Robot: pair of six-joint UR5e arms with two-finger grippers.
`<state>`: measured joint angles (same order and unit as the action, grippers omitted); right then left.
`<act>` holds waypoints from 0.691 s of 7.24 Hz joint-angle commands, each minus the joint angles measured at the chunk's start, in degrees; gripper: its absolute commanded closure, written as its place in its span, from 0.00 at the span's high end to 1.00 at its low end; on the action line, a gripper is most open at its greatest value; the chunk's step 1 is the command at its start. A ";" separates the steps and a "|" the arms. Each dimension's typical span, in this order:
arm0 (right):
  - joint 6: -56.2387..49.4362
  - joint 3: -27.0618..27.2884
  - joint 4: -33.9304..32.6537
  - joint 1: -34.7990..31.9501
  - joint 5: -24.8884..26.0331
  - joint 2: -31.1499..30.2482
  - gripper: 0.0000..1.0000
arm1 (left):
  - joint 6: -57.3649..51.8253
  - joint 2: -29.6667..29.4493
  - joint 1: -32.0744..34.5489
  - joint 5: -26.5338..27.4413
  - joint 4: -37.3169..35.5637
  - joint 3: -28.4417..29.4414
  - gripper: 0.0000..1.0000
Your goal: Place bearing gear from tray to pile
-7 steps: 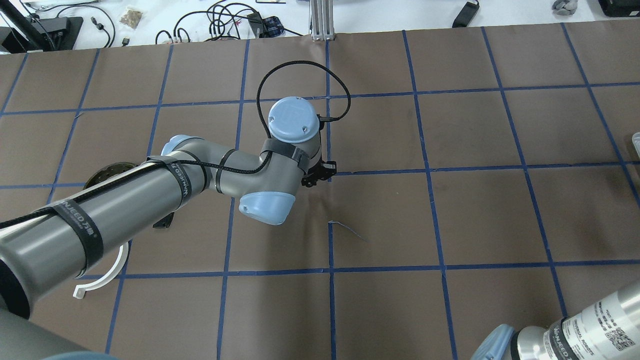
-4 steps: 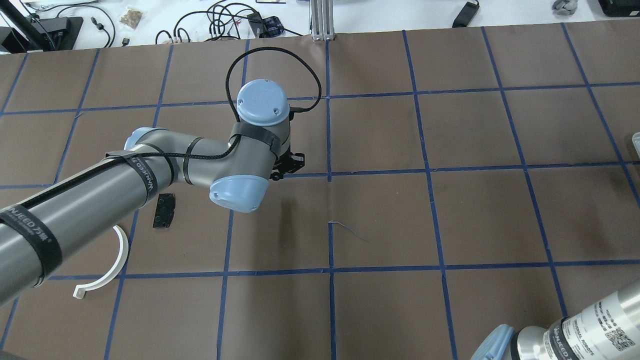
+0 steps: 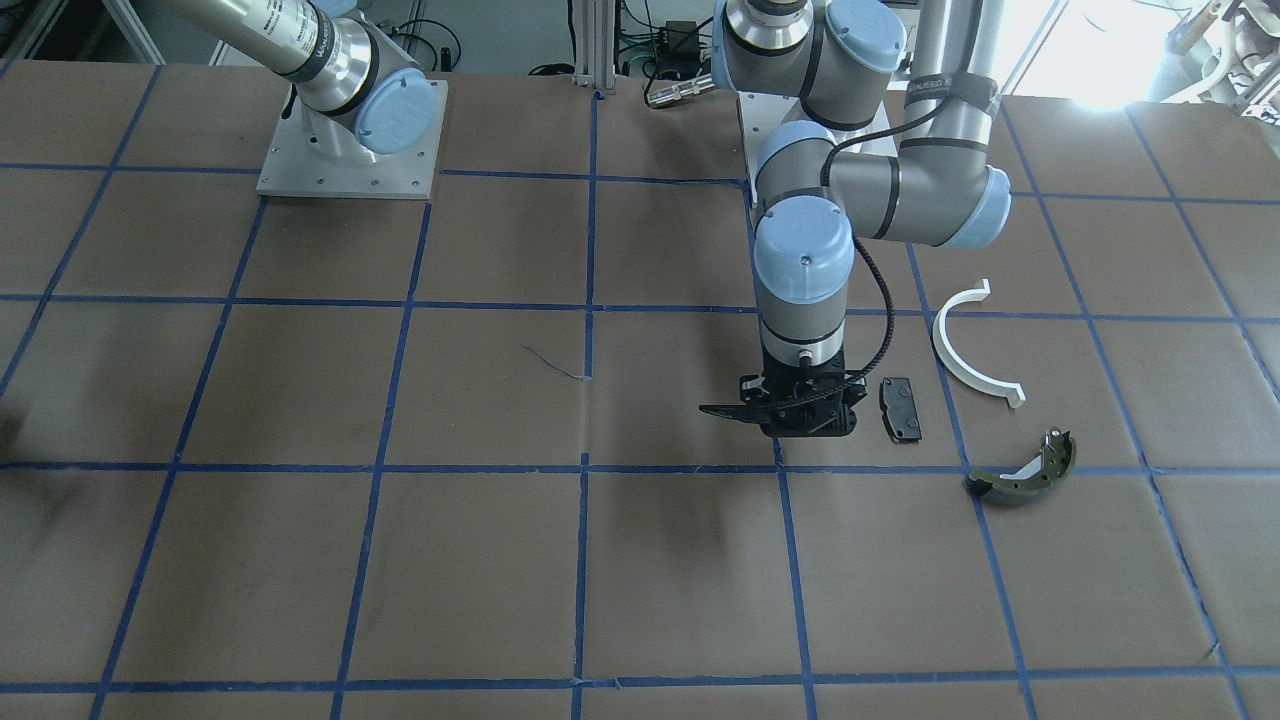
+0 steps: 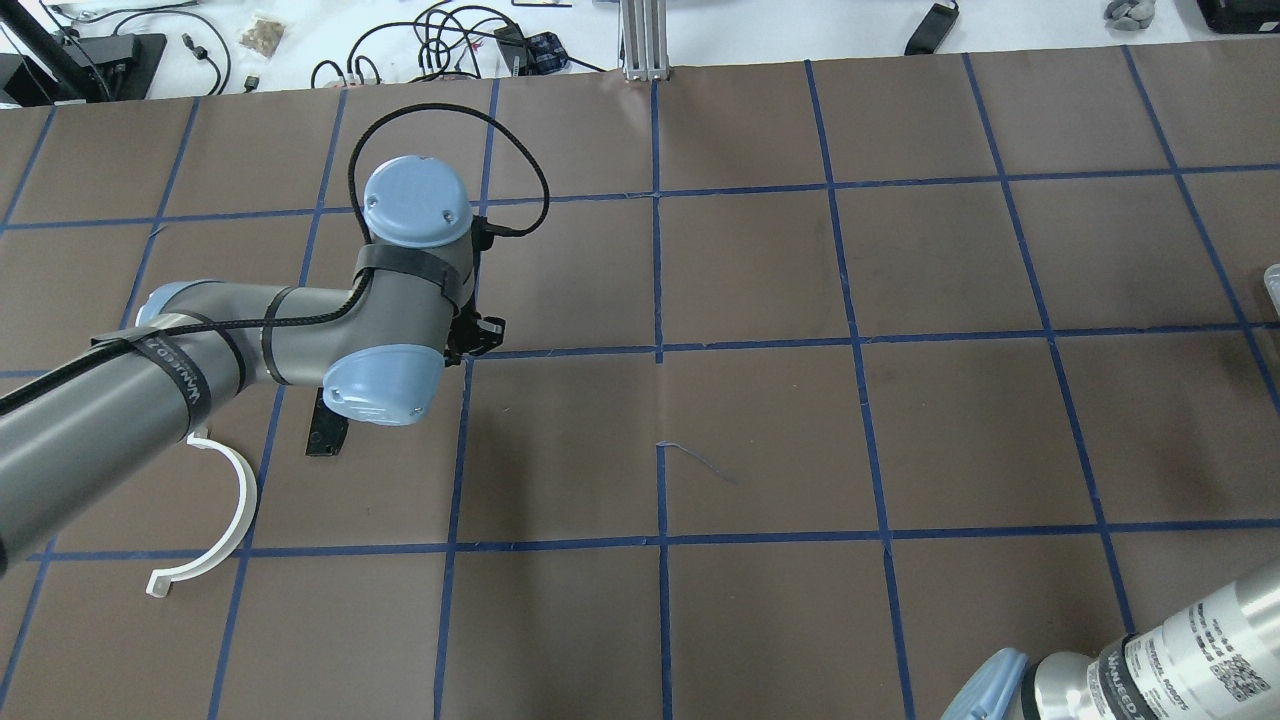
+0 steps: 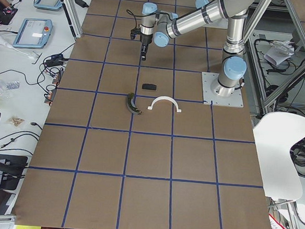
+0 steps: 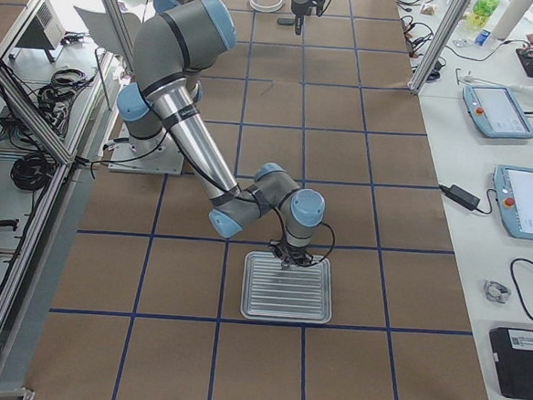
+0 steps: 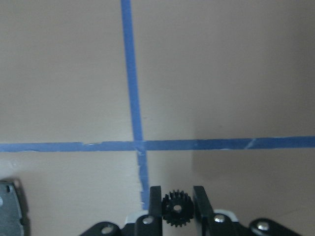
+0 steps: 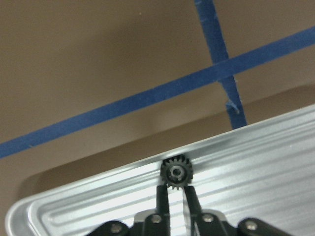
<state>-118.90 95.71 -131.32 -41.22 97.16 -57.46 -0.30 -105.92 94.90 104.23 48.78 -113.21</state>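
My left gripper (image 7: 177,200) is shut on a small black bearing gear (image 7: 177,211) and holds it just above the brown table. In the front view the left gripper (image 3: 800,415) hangs just beside the pile: a black pad (image 3: 900,408), a white half-ring (image 3: 965,345) and an olive-green shoe (image 3: 1025,470). Overhead, the left gripper (image 4: 480,335) is right of the pad (image 4: 322,438) and half-ring (image 4: 225,520); the arm hides the shoe. My right gripper (image 8: 175,186) is nearly shut and empty beside another black gear (image 8: 176,173) at the rim of the ribbed metal tray (image 8: 256,162).
The tray (image 6: 287,298) lies at the table's right end under the right gripper (image 6: 287,256). Blue tape lines (image 7: 133,98) cross the brown table cover. Cables and tools (image 4: 440,40) lie beyond the far edge. Teach pendants (image 6: 497,111) sit on a side bench.
My left arm has swung left in the overhead view, carrying the gear toward the pile. Its wrist now covers part of the black pad. The right arm has not moved.
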 commanded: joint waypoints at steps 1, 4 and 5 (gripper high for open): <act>0.15 0.09 0.10 0.00 -0.65 0.07 0.47 | -9.15 1.50 -7.85 -0.08 0.18 -1.05 0.16; 0.76 0.79 -0.25 0.00 -0.83 -0.02 0.45 | -15.87 2.12 -18.32 -2.63 1.23 -1.40 0.09; 2.34 0.79 -0.08 0.00 -0.91 -0.02 0.44 | -16.83 2.12 -21.13 -4.37 1.58 -2.18 0.08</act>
<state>-117.98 96.35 -131.50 -41.22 96.35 -57.44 -15.92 -103.84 77.40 101.44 49.90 -114.71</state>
